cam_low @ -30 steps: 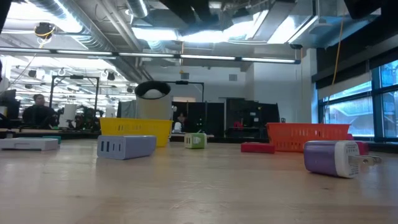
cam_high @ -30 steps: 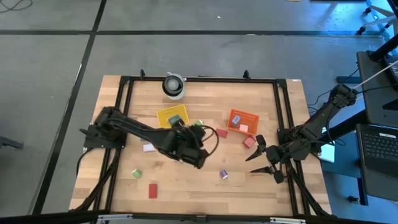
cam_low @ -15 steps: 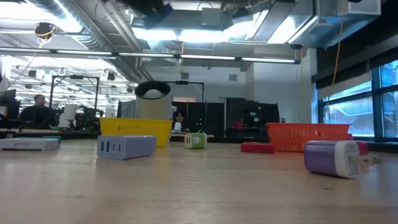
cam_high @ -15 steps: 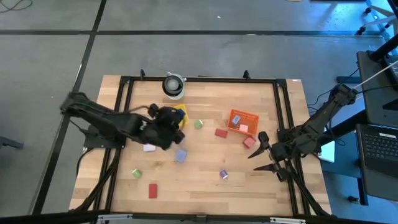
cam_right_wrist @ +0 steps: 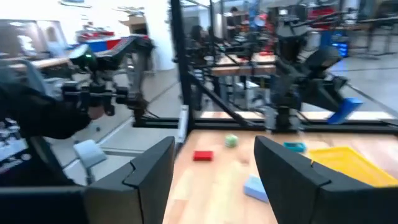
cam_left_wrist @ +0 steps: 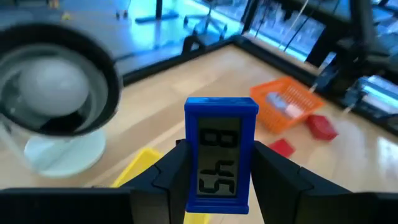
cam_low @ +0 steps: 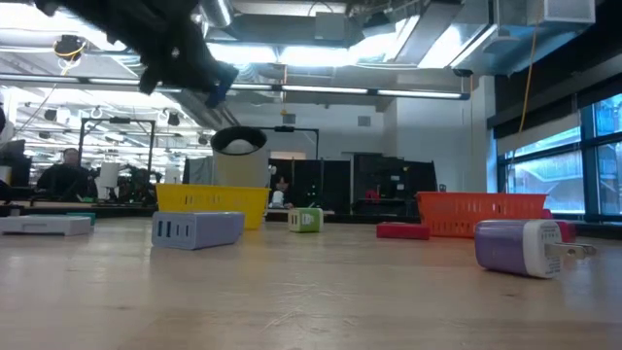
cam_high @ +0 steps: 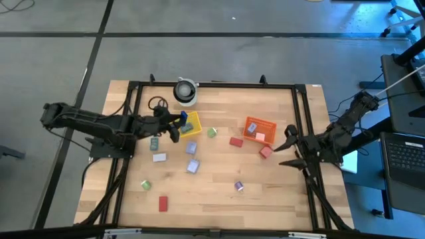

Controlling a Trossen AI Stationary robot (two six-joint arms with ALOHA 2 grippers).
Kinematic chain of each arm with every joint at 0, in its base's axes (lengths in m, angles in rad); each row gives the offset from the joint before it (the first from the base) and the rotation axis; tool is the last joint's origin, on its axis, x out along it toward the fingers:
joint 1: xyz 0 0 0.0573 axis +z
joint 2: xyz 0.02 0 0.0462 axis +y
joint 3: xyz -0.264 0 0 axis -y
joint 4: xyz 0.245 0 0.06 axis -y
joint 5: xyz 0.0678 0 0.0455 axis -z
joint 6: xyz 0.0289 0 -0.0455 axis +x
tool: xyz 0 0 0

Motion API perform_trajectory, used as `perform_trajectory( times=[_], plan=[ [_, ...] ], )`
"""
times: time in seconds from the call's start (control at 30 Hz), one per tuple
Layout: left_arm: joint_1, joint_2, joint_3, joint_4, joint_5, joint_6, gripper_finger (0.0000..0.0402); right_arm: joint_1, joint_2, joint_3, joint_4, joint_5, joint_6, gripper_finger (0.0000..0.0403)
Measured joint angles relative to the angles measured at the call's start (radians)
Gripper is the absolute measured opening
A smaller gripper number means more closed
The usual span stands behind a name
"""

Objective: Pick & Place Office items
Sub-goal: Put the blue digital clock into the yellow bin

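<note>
My left gripper (cam_high: 176, 123) hovers at the left edge of the yellow mesh basket (cam_high: 190, 124), shut on a small blue digital clock (cam_left_wrist: 221, 155); the low view shows it well above the table (cam_low: 185, 56). My right gripper (cam_high: 289, 142) is open, in the air by the table's right edge, near a red block (cam_high: 265, 152). Loose items lie flat on the wood: green (cam_high: 212, 133), red (cam_high: 235, 141), lavender (cam_high: 192, 166), white (cam_high: 159, 157), teal (cam_high: 154, 143), purple (cam_high: 238, 187). The orange mesh basket (cam_high: 259, 127) has a few items in it. My left gripper pinches the blue clock by its two side edges (cam_left_wrist: 189, 171), one finger (cam_left_wrist: 174, 177) on each side. The fingers come roughly level from the table's left. The clock juts out past the fingertips, display toward the wrist camera, lifted clear of the table.
A white round device on a stand (cam_high: 186, 91) sits at the far edge behind the yellow basket. A green block (cam_high: 145, 185) and a red block (cam_high: 163, 203) lie near the near-left corner. Black frame rails (cam_high: 212, 84) border the table. People sit in the room beyond.
My left gripper has drawn back from the table's middle toward the left and far side, ending at the yellow basket, still raised, with the blue clock. A lavender block it covered now shows. My right gripper has drifted toward the far edge, still open.
</note>
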Motion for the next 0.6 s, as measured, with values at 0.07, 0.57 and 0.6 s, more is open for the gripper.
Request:
perform_trajectory(
  times=[0.07,0.57,0.6],
  plan=[
    [0.066,-0.001,-0.009,-0.025,0.074,-0.010,0.0141,-0.012,-0.012,0.000,-0.023,0.021,0.001,0.0222],
    [0.414,0.165,-0.010,-0.180,0.513,0.020,0.0141,-0.105,-0.026,0.000,-0.149,0.018,0.077,0.0222],
    [0.426,0.181,-0.010,-0.187,0.526,0.024,0.0141,-0.108,-0.026,0.000,-0.152,0.018,0.079,0.0222]
  ],
)
